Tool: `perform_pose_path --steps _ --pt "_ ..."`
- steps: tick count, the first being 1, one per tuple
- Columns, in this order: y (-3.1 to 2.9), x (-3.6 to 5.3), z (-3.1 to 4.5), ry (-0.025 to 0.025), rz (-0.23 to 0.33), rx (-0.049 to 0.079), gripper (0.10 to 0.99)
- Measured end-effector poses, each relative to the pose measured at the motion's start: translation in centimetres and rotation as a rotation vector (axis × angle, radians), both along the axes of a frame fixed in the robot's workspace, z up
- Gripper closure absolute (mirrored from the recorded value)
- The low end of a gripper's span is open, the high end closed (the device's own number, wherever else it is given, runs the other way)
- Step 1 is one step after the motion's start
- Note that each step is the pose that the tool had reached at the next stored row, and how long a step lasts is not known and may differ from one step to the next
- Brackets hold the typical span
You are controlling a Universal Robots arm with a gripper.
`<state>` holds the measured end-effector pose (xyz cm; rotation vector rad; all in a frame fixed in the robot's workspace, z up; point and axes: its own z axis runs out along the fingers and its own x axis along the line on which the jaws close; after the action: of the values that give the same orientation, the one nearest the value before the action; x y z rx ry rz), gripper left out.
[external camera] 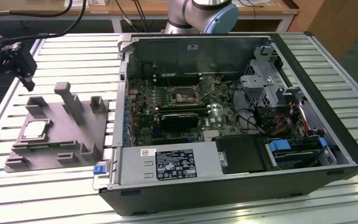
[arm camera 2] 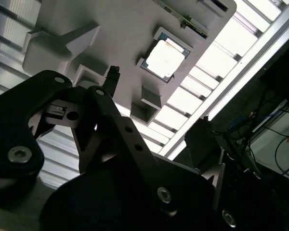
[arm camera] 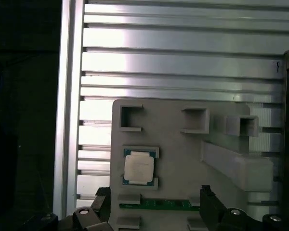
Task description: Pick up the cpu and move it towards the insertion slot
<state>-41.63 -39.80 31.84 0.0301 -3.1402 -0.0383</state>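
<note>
Hovering gripper: over table's edge, fingers spread wide, nothing held.
cpu: flat in its pocket on grey fixture, below gripper, apart, no contact.
slot: on board inside pc case, well apart from cpu, twd exterior view's right.

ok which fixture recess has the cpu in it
The square one beside the green memory stick: the cpu lies flat in it, while the bracket pockets hold nothing.
</note>
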Motion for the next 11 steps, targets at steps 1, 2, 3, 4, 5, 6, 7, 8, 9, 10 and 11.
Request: perform_pose_path --steps 1,2,3,4,5,6,7,8,9,10,11 --pt "-0.04 0.0 -0.13 0.0 0.0 0.0 0.263" --pt "-0.07 -0.01 -0.27 -0.0001 0.0 0.0 0.263" --pt "-0.1 -0.01 -0.41 -0.0001 0.0 0.0 0.263" --pt "-0.14 -0.01 -0.56 -0.0001 0.0 0.0 0.263" --pt "-0.16 -0.01 -0.69 -0.0001 0.0 0.0 0.263" --pt "-0.18 -0.01 -0.85 -0.0001 0.0 0.0 0.263" --pt "-0.2 -0.01 -0.99 -0.0001 0.0 0.0 0.263" --pt "-0.21 -0.01 -1.13 0.0 0.0 0.0 0.263" --pt "-0.23 -0.01 -1.29 0.0 0.0 0.0 0.263" --pt "-0.26 -0.01 -1.46 0.0 0.0 0.0 0.263" --pt "-0.29 0.0 -1.63 0.0 0.0 0.0 0.263"
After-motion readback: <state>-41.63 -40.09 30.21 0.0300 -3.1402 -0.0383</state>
